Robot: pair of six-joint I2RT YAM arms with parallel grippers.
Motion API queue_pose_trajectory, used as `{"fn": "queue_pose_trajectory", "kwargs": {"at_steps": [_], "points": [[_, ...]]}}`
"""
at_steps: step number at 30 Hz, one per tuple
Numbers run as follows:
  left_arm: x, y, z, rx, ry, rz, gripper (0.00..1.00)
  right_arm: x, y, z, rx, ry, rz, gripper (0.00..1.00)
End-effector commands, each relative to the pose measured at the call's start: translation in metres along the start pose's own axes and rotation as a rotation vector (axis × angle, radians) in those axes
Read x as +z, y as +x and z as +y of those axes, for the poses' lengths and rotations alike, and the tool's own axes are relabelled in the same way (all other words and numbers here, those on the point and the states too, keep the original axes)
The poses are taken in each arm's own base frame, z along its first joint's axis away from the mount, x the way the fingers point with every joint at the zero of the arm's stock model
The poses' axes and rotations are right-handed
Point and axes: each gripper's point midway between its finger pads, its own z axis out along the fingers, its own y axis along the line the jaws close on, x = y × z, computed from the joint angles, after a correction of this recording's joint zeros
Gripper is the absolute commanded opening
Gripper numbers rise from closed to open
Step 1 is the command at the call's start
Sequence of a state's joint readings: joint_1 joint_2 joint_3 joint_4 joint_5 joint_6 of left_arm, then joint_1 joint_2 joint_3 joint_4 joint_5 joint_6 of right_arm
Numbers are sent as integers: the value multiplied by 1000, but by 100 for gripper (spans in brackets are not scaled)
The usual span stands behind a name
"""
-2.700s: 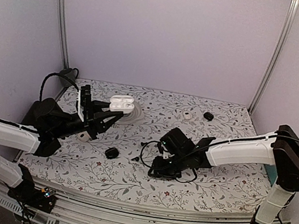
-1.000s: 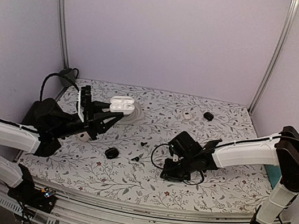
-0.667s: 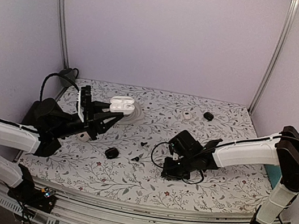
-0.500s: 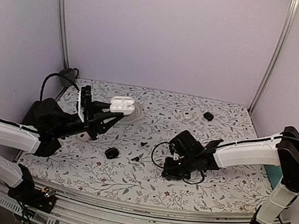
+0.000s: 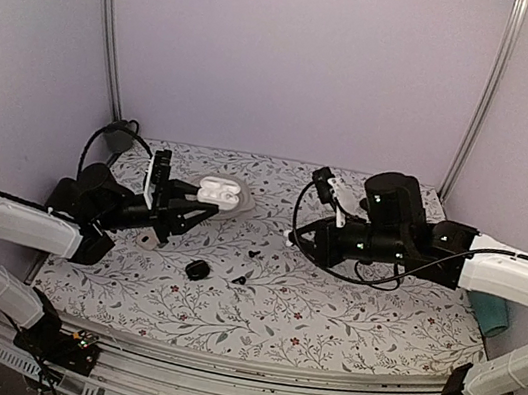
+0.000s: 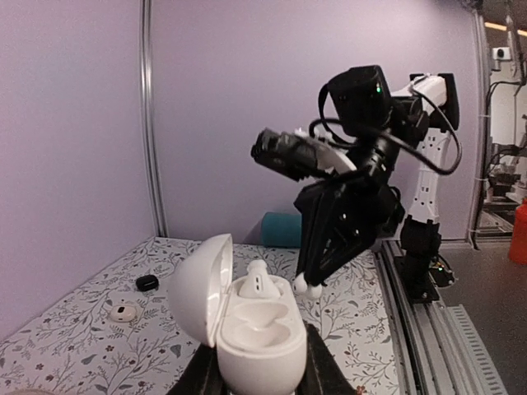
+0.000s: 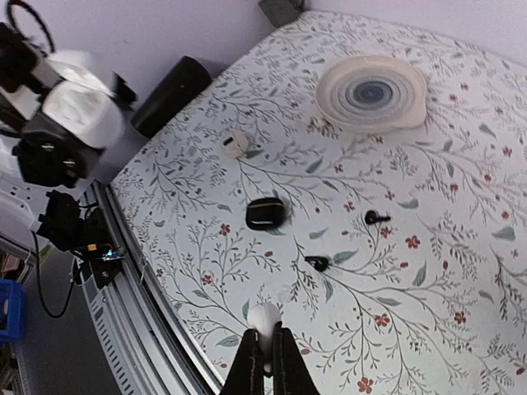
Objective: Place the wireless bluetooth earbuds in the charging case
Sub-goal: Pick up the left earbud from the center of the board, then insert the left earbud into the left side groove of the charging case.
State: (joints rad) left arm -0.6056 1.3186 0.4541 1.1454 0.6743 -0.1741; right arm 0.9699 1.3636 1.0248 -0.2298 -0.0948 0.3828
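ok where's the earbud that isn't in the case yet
The earbud is pinched between the fingers of the right gripper, held above the table near the top view's centre, just right of the open charging case the left gripper holds.

No legible text or markings

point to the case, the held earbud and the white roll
case point(image 6: 257, 339), left wrist view, front of its body
held earbud point(image 7: 263, 316), right wrist view, its rounded head
white roll point(image 7: 405, 97), right wrist view, its top face
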Motion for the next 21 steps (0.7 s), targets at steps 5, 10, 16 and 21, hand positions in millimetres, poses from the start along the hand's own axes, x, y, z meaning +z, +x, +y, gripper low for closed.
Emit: {"fn": "queue_pose_trajectory", "kwargs": {"at_steps": [5,10,16,21], "points": [[8,2,-38,-83,356,56,0,-52,-78,95,-435,-314,-215,2],[15,4,-43,-129,430,96,0,-52,-86,127,-548,-426,-211,2],[24,13,-49,-193,476,155,0,-43,-79,152,-610,-512,-161,2],[27,14,-54,-216,512,176,0,-29,-76,155,-639,-507,-119,2]]}}
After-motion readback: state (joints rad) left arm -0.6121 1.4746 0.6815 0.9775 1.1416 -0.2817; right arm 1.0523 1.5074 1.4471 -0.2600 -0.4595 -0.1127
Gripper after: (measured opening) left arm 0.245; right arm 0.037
